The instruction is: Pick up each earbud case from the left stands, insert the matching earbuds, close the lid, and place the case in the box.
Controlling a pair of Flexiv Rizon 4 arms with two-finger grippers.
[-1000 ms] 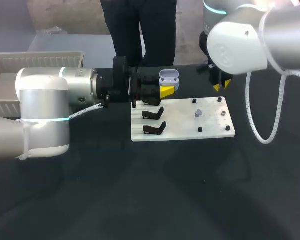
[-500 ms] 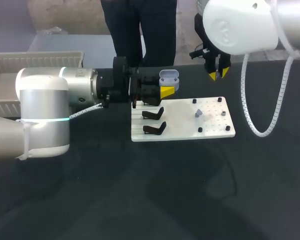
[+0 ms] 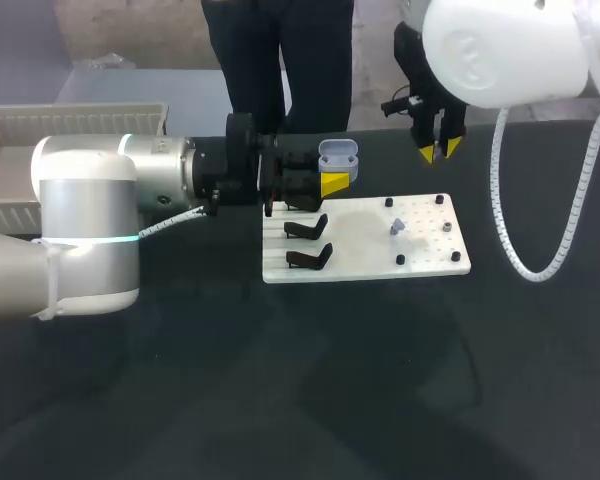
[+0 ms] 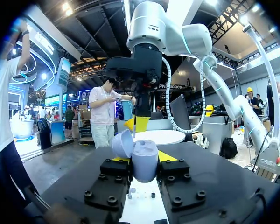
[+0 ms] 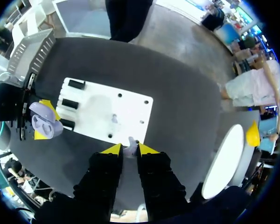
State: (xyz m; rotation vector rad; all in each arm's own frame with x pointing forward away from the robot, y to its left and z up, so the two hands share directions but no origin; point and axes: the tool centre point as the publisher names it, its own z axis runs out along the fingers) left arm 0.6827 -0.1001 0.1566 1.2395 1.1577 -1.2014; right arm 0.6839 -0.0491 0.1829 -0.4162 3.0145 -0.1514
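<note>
Earbud case [image 4: 144, 161] between left jaws, earbud [image 5: 130, 148] between right jaws

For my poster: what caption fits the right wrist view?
Right gripper pinching an earbud near the white board and open earbud case.

earbud case [image 3: 338, 153] 1 | stands [image 3: 307, 228] 3 | earbuds [image 3: 397, 228] 2 | board [image 3: 365, 255] 1 | box [image 3: 80, 118] 1
</note>
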